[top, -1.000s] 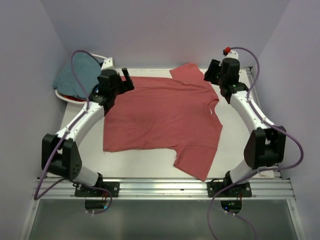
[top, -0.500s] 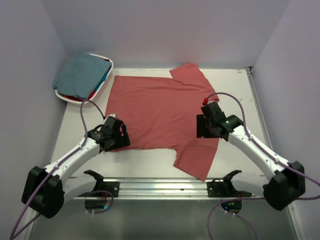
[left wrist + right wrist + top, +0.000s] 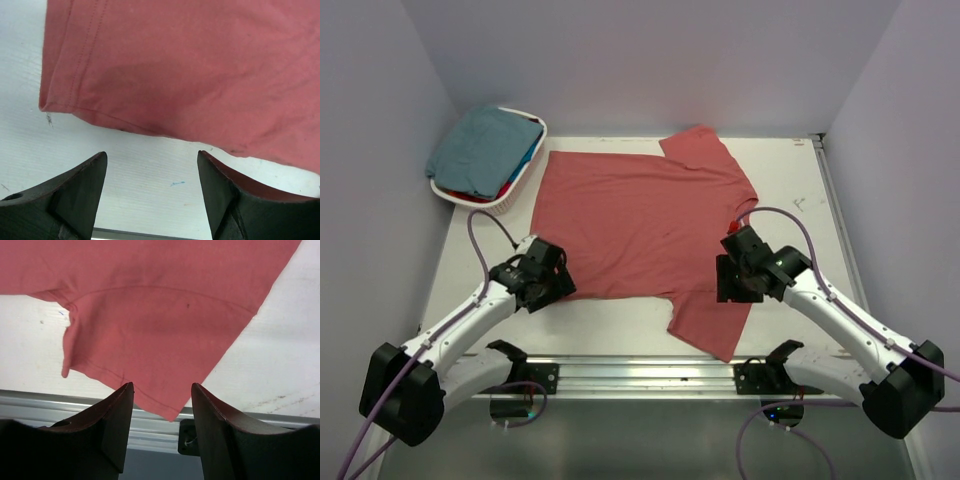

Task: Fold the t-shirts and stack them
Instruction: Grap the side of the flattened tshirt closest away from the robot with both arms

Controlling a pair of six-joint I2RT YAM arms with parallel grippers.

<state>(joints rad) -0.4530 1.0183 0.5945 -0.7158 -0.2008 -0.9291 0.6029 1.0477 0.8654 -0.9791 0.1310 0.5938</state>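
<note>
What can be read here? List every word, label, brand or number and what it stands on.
No readable text in any view.
Brick-red t-shirt: plain, no print.
Teal t-shirt in the white basket: no print showing.
Table: only small pen-like marks, no letters.

Bright, even overhead light on my feeds; a soft shadow darkens the red t-shirt (image 3: 150, 95) near its lower hem in the left wrist view.
</note>
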